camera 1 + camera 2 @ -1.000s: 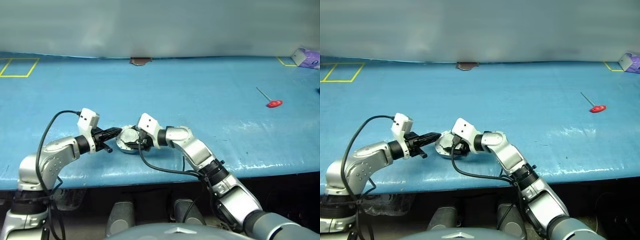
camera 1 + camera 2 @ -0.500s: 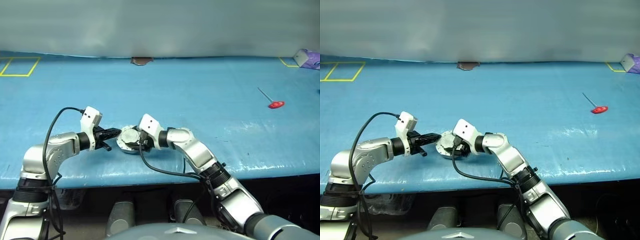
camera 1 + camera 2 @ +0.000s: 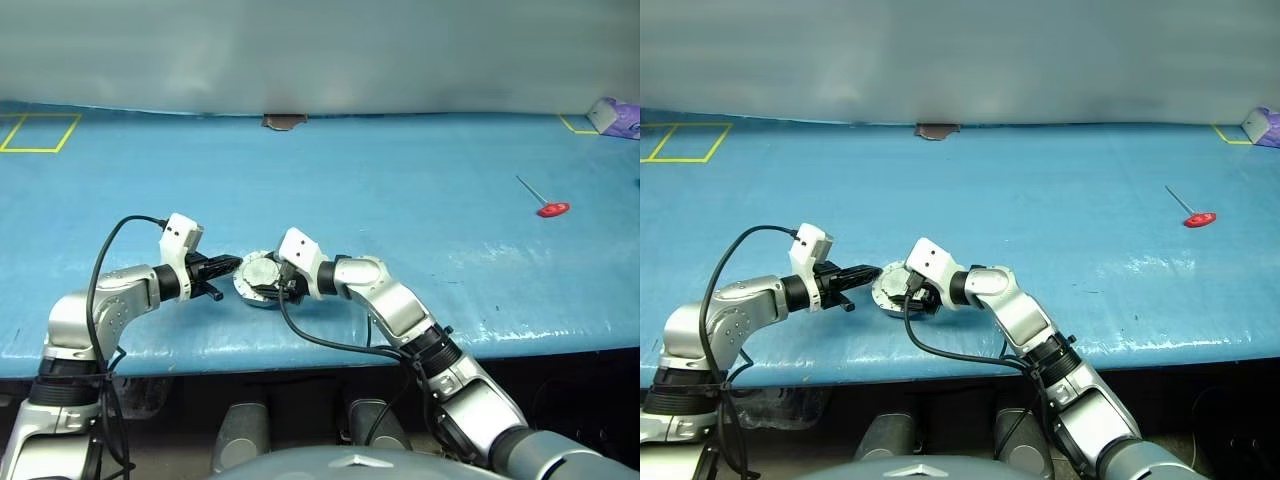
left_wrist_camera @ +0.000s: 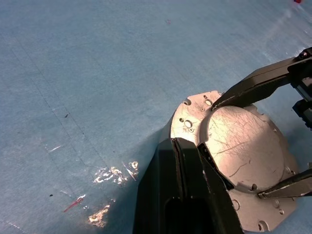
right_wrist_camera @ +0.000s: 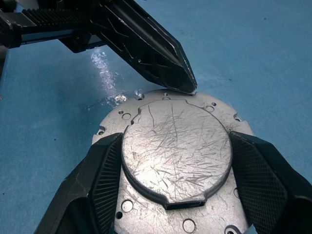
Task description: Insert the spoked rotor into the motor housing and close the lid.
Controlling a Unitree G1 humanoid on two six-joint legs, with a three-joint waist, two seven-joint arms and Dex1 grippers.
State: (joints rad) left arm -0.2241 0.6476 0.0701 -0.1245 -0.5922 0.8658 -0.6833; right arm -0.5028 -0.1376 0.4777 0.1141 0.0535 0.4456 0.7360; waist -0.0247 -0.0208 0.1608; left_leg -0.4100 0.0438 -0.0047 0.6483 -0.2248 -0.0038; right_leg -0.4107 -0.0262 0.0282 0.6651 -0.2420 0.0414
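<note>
The motor housing (image 5: 175, 161) lies near the table's front edge as a round silver part. It shows a scratched raised face and a flange with small holes, with no windings showing. My right gripper (image 5: 175, 135) is shut on it, one finger (image 5: 105, 165) on each side of the raised face. My left gripper (image 3: 232, 264) is shut, and its tip (image 5: 187, 87) touches the flange's rim from the left. The spoked rotor is out of view. I cannot tell the lid apart from the part I hold.
A red-handled tool (image 3: 548, 208) lies far to the right on the blue table (image 3: 400, 180). A purple box (image 3: 620, 115) sits at the back right corner, yellow tape (image 3: 35, 132) marks the back left, and a brown piece (image 3: 282, 121) lies at the back edge.
Both grippers and the housing keep their places; only the left elbow has shifted slightly.
</note>
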